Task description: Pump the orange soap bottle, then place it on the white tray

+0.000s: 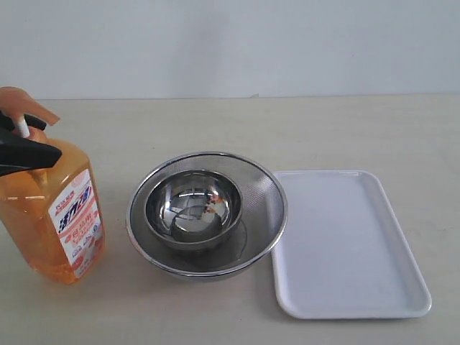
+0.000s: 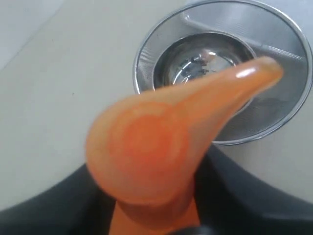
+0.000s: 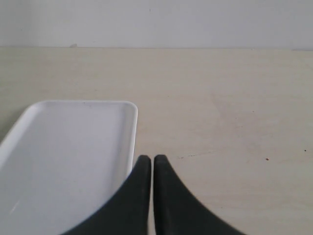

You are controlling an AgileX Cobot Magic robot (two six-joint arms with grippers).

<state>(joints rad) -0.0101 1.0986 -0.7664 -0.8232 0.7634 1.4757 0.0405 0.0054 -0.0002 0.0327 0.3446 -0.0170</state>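
The orange soap bottle (image 1: pixel 50 215) stands upright at the table's left edge, its white-and-red label facing front. My left gripper (image 1: pixel 47 138) is shut on its neck just under the orange pump head (image 2: pixel 156 142), one black finger (image 2: pixel 244 191) on each side of the white stem (image 1: pixel 24 129). The pump's spout points over the steel bowls. The white tray (image 1: pixel 345 244) lies flat and bare at the right. My right gripper (image 3: pixel 152 159) is shut on nothing and hovers short of the white tray's (image 3: pixel 58 161) near right corner; it is outside the exterior view.
A small steel bowl (image 1: pixel 194 205) sits inside a wider mesh steel strainer bowl (image 1: pixel 262 190) between the bottle and the tray, almost touching the tray's left rim. A pale wall rises behind the table.
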